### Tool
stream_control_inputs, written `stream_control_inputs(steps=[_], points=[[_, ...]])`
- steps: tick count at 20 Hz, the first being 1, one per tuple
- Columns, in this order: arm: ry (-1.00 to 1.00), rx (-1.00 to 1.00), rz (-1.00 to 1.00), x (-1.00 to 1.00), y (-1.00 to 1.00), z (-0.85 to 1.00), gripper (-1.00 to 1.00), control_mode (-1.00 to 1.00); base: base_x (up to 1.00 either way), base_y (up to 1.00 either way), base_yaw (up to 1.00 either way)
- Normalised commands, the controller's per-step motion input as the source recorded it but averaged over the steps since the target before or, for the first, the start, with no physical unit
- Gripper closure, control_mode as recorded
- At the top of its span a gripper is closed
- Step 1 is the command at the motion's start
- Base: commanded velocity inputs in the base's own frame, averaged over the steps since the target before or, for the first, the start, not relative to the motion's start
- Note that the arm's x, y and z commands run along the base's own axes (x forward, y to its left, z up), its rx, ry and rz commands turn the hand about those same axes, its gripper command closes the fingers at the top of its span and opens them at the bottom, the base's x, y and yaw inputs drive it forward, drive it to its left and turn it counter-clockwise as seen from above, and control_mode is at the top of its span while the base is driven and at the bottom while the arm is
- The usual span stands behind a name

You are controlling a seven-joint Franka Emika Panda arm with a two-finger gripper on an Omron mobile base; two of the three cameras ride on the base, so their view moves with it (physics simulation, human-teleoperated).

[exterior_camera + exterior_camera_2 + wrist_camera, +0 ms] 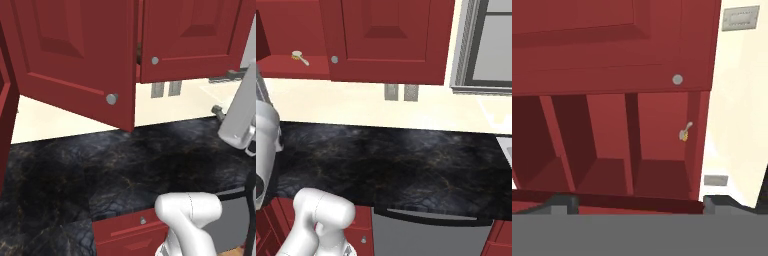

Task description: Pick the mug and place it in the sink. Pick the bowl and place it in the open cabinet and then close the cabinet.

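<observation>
Up by the cabinet point(75, 55), its door hangs swung out over the dark bench point(125, 165). The gripper point(632, 202) faces the open shelves from close in, spread wide and holding nothing. Can't spot the bowl or mug anywhere, so I'd guess closing is next: get beside that door's outer face and push.

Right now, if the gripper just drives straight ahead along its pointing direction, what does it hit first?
Probably the open cabinet. The open gripper faces its red shelf compartments, and a red edge, likely the cabinet's, crosses just beyond the fingertips. A small utensil sits deeper inside, to one side. Depth is unclear.
</observation>
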Motion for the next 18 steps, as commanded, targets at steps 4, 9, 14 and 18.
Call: stream_control_inputs(steps=[4,9,14,18], points=[[0.0,-0.02,0.0,-0.14,0.61,0.0,-1.0,-1.0,0.0,0.0,0.0],[0.0,0.0,0.0,-0.21,0.58,0.0,-1.0,-1.0,0.0,0.0,0.0],[0.0,0.0,0.0,-0.25,0.58,0.0,-1.0,-1.0,0.0,0.0,0.0],[0.0,0.0,0.0,-0.34,0.53,-0.01,-1.0,-1.0,0.0,0.0,0.0]])
